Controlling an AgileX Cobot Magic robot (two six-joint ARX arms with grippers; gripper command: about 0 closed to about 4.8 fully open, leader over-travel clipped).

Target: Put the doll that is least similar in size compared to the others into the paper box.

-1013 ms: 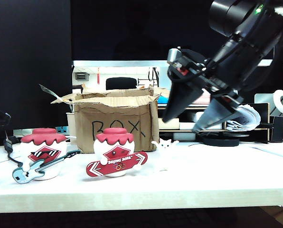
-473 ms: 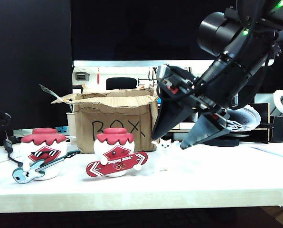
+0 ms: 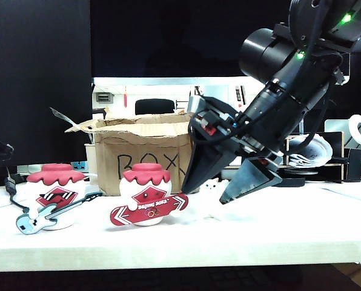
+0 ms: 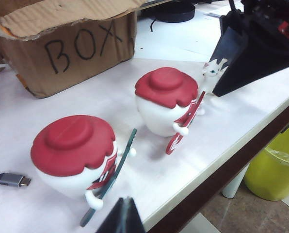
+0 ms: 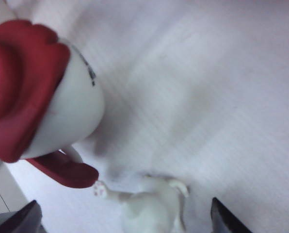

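Observation:
The doll (image 3: 212,185), a tiny all-white figurine with pointed ears, stands on the white table to the right of the paper box (image 3: 144,151), a brown carton marked "BOX". My right gripper (image 3: 203,195) is open and tilted down over the doll, one dark finger on each side. In the right wrist view the doll (image 5: 152,206) sits between the spread fingertips of my right gripper (image 5: 127,223), with a gap on both sides. The left wrist view shows the doll (image 4: 213,73) beside a right finger (image 4: 246,63). My left gripper (image 4: 122,213) is shut and empty near the table's front edge.
A red-capped doll with a guitar (image 3: 53,194) stands at the left. A red-capped doll with a red board (image 3: 147,194) stands just left of the tiny doll. A USB cable (image 4: 8,179) lies on the table; a yellow bin (image 4: 275,170) stands below its edge.
My right gripper has come down and to the left, from the air to the right of the box to around the tiny doll, still open. The dolls, box and left gripper have not moved.

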